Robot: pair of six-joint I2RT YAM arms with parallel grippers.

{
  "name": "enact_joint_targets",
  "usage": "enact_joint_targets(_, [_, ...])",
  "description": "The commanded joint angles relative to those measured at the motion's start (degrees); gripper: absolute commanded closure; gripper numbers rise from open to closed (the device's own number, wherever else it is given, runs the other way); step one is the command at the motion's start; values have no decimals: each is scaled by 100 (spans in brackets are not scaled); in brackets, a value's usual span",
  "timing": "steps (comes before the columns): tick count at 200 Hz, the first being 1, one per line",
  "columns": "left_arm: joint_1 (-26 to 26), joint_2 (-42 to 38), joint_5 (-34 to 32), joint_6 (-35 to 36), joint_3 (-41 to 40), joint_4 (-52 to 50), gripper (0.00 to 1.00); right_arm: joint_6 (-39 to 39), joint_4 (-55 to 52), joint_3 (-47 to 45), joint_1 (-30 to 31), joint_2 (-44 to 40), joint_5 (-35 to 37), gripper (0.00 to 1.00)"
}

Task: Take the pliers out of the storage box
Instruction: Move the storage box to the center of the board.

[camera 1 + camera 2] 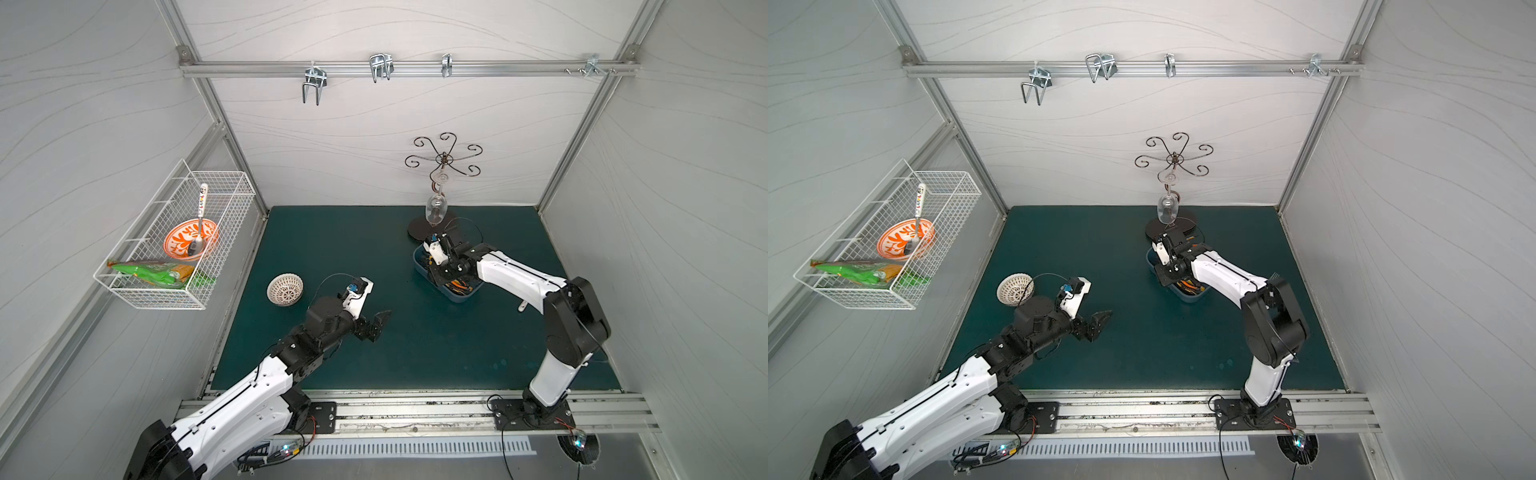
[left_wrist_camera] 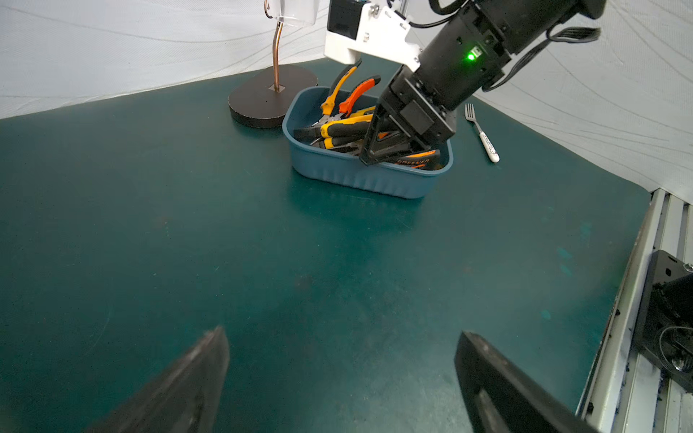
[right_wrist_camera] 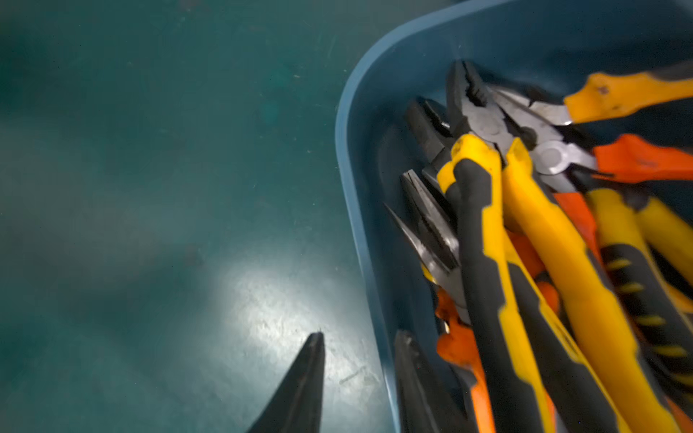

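The blue storage box sits on the green mat at the back right, seen in both top views. Several pliers with yellow-black and orange-black handles lie piled inside it. My right gripper reaches down at the box's near wall. Its jaws are narrowed and straddle that wall, one finger outside over the mat and one inside beside the pliers. A gap still shows between the outer finger and the wall. My left gripper hovers open and empty over the mat's middle.
A dark round stand base with a hanging wine glass stands just behind the box. A fork lies right of the box. A white patterned bowl sits at the mat's left. A wire basket hangs on the left wall.
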Motion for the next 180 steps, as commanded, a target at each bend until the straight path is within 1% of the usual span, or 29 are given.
enact_joint_targets(1, [-7,-63,38,17,125,135,0,-81,-444,320,44,332,162,73])
enact_joint_targets(13, [-16,-58,12,35,130,111,0,-72,-486,413,36,469,224,73])
enact_joint_targets(23, [-17,-62,-17,57,121,109,0,-81,-490,458,43,549,294,77])
enact_joint_targets(35, [-21,-61,-43,66,117,102,0,-61,-492,501,37,600,317,89])
enact_joint_targets(41, [-22,-55,-51,70,121,100,0,-56,-498,513,40,610,314,91])
enact_joint_targets(50, [-16,-48,-63,75,122,90,0,-37,-485,521,34,610,312,97])
enact_joint_targets(63, [-18,-50,-61,82,134,93,0,16,-472,521,31,593,428,100])
enact_joint_targets(87, [-18,-20,-66,62,149,94,0,221,-394,461,-2,516,1003,100])
enact_joint_targets(115, [-22,33,-37,51,171,94,0,642,-269,333,-167,340,1583,100])
enact_joint_targets(151, [-17,98,20,5,183,173,0,1169,-206,265,-503,169,1724,100])
enact_joint_targets(180, [-20,115,42,-10,184,197,0,1216,-169,301,-678,172,1763,100])
